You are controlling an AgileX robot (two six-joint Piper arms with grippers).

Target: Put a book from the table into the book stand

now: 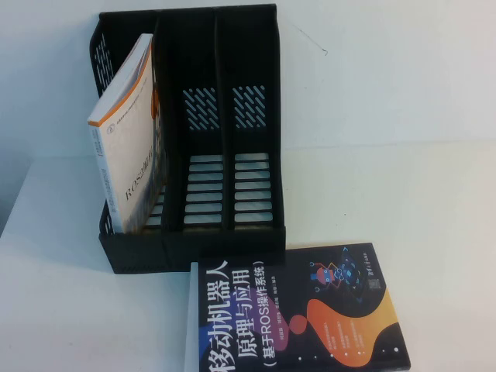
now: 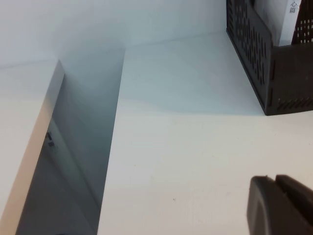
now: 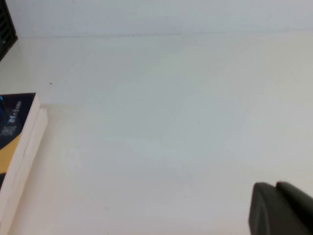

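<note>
1. The high view shows neither arm. It shows the stand upright on the white bench, with the book lying flat on the bench just in front of it, cover up, near the stand's front right corner.
2. The stand has three compartments. The left one holds a white book with an orange edge, standing on end and leaning to the right against the divider. The middle and right compartments show only their slotted floors and vents.
3. Only the left wrist view shows the left gripper, as a dark tip low over bare bench, well apart from the stand's vented side wall. Its jaws look closed together, holding nothing. This view also shows the bench's edge and a gap beside it.
4. Only the right wrist view shows the right gripper, a dark tip over bare bench, well apart from the book's corner and page edge. Its jaws look pressed together and hold nothing.
</note>
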